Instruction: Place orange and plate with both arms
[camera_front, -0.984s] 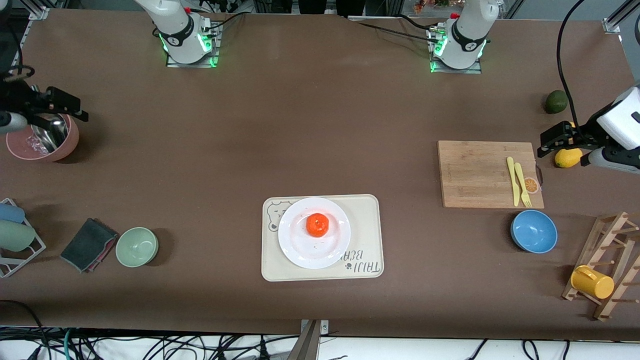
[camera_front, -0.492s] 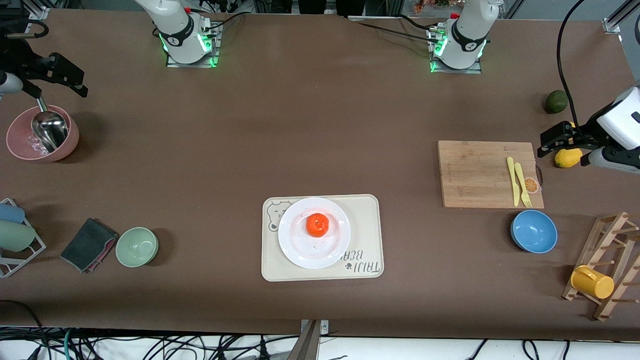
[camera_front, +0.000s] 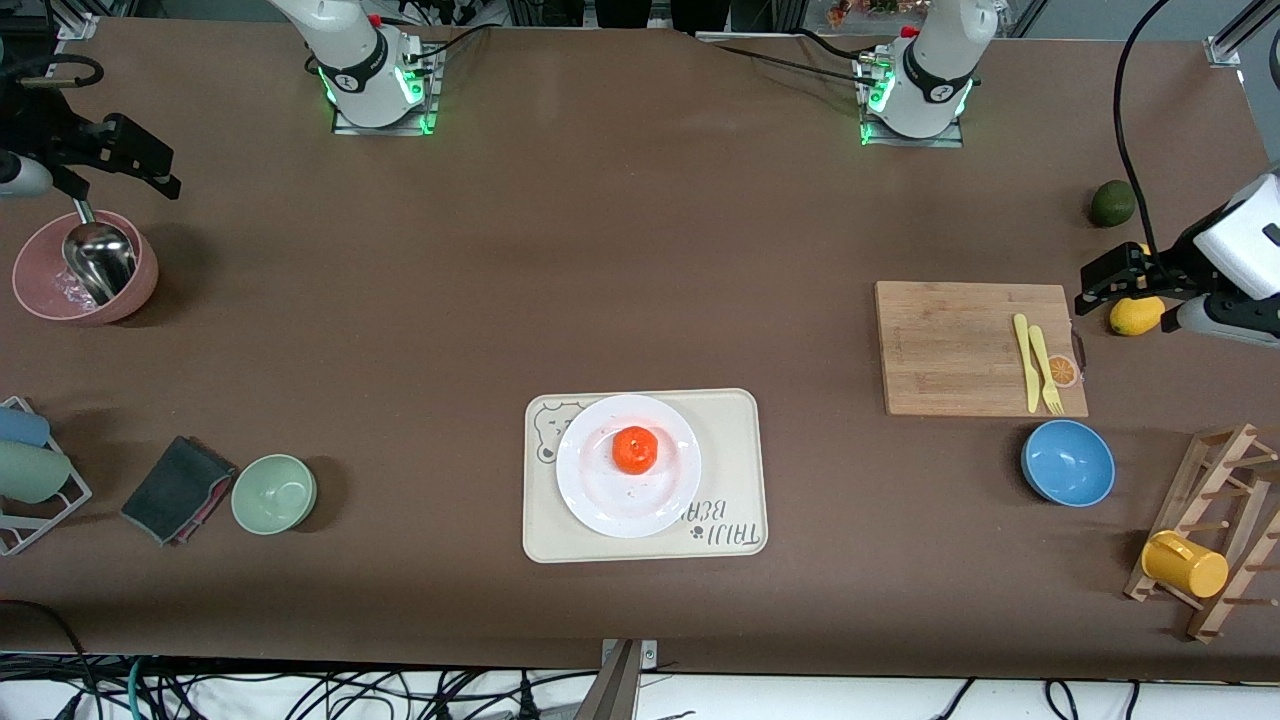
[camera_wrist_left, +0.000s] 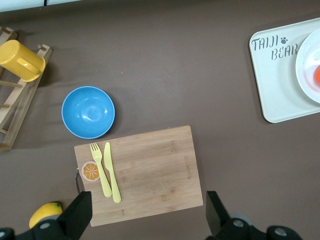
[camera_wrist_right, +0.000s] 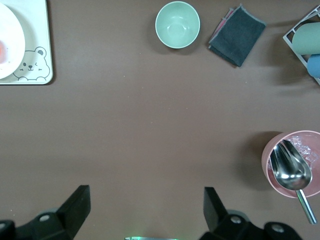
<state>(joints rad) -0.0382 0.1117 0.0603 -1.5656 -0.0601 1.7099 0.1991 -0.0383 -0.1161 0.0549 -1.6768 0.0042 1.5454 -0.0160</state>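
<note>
1. The long brown table (camera_front: 600, 250) carried everything, and both arms were drawn out to its two ends, well apart from the middle.
2. The cream rectangular bear-print tray (camera_front: 735, 480) lay mid-table, near the front camera's edge.
3. The round white glossy plate (camera_front: 600, 500) rested on that tray.
4. The small bright orange fruit (camera_front: 634, 449) sat on the plate, about at its centre.
5. The left gripper (camera_wrist_left: 147, 212) hung over the wooden cutting board's (camera_wrist_left: 150, 170) edge at the left arm's end, fingers spread wide and empty.
6. The right gripper (camera_wrist_right: 145, 207) hung over bare table near the pink bowl (camera_wrist_right: 285, 175) holding a metal scoop (camera_wrist_right: 290, 167), fingers likewise wide apart, gripping nothing.
7. Judged from this layout, placement looked finished and the retreat was the step in hand; the next move probably called only for parking both arms clear of the tray.
</note>
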